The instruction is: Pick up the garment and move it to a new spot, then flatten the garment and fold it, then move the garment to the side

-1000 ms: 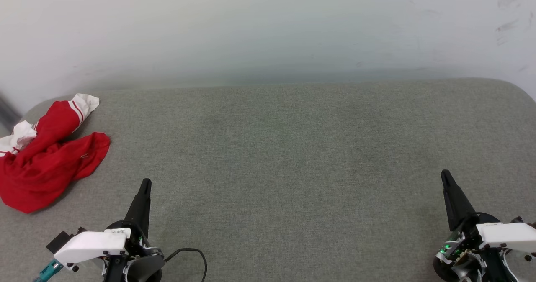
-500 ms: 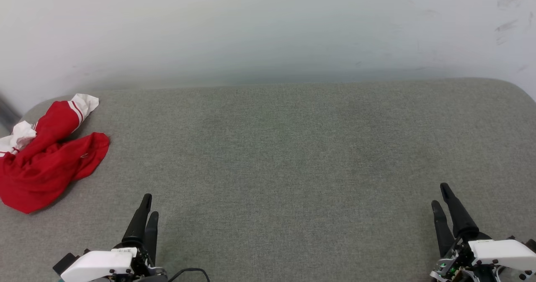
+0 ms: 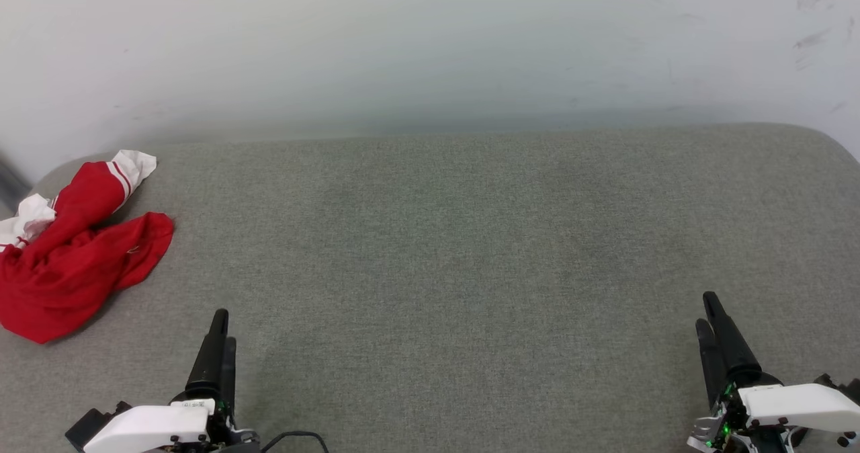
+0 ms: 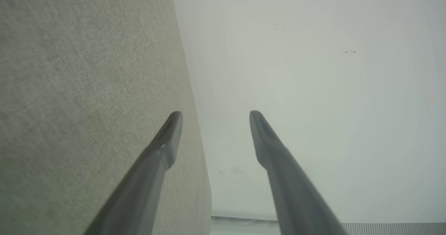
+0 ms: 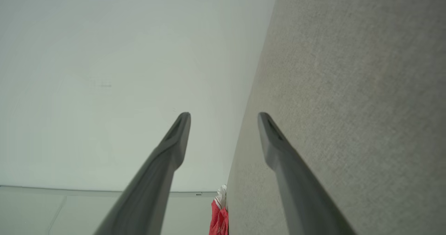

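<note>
Right of the crumpled red jersey [image 3: 74, 258] on the grey worktop [image 3: 437, 238], left claw [image 4: 216, 113] and right claw [image 5: 224, 114] are now standing released and empty, no longer clenched.

The garment [image 3: 70, 258], red with white sleeves, lies crumpled at far left.

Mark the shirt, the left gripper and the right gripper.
shirt [image 3: 74, 265], head view, on its crumpled red body.
left gripper [image 4: 216, 113], left wrist view, midway between its fingertips.
right gripper [image 5: 224, 114], right wrist view, midway between its fingertips.
</note>
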Motion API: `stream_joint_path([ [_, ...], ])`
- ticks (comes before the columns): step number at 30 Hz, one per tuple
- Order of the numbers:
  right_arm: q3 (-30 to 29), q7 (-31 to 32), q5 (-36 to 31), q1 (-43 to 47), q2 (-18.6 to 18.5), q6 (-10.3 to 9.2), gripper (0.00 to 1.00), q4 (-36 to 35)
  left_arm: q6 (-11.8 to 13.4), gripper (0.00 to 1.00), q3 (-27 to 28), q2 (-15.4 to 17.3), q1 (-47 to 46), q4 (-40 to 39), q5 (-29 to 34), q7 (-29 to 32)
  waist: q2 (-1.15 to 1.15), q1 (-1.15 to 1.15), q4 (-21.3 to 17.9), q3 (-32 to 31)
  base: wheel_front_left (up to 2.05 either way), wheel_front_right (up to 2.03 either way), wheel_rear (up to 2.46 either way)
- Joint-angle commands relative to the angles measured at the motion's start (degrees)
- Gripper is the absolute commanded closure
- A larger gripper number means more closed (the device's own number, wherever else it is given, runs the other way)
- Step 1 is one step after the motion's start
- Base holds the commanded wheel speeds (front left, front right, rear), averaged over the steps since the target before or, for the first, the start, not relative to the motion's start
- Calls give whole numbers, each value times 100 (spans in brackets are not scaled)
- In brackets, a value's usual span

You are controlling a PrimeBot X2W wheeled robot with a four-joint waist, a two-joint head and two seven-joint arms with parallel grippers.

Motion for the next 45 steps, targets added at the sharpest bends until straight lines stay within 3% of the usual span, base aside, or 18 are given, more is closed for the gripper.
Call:
stream_joint_path([
  [1, -18, -86, -241, -69, 0, 0, 0, -132, -5, 0, 56, 11, -33, -167, 154, -74, 0, 0, -3, 3, 0, 0, 0],
  [12, -204, -345, -1766, -120, 1, 0, 0, -310, -7, 0, 560, 14, -8, -349, 1248, -329, 0, 0, -20, 8, 0, 0, 0],
  [21, -159, -531, -3509, -175, 2, 0, 0, -853, 101, 0, 685, 16, 17, -916, 2527, -519, 0, 0, -32, 39, 0, 0, 0],
  [29, -114, -687, -4772, -189, 3, 0, 0, -1304, 486, 0, 101, 17, 154, -1488, 4031, -675, 0, 0, -48, 83, 0, 0, 0],
  [35, 86, -796, -5555, -147, 3, 0, 0, -1410, 932, 0, -400, 40, 206, -1772, 5136, -782, 0, 0, -62, 110, 0, 0, 0],
  [45, 366, -966, -6594, -162, 4, 0, 0, -1590, 1982, 0, -1559, 720, 171, -2000, 6058, -948, 0, 0, -85, 140, 0, 0, 0],
])
